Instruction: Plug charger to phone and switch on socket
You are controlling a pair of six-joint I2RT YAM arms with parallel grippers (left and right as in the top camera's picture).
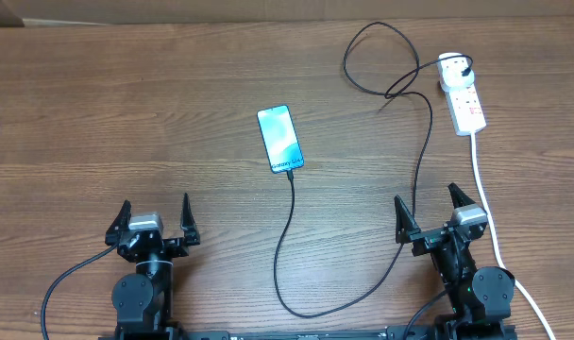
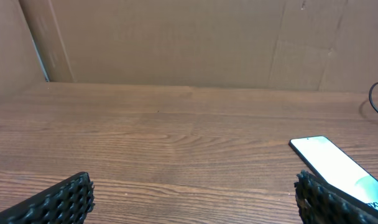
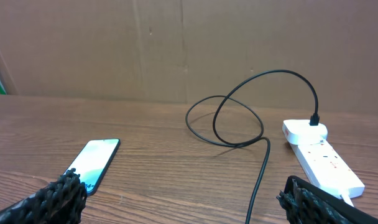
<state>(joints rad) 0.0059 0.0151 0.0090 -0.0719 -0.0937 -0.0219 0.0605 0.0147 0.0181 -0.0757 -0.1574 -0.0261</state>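
At table centre, the phone (image 1: 280,139) lies screen-up, two o'clock from the left gripper (image 1: 156,201) and ten o'clock from the right gripper (image 1: 425,194), both spread wide and empty. The charger (image 1: 292,194), probably light and limp, meets the phone's near edge; best held at its stiffer connector. The socket (image 1: 464,99) lies at one o'clock.

Soft, even, warm light from above, no hard shadows on the table (image 1: 126,123). Glare: phone (image 2: 335,163) screen washes out white in left wrist view. Views sharp, slight grain.
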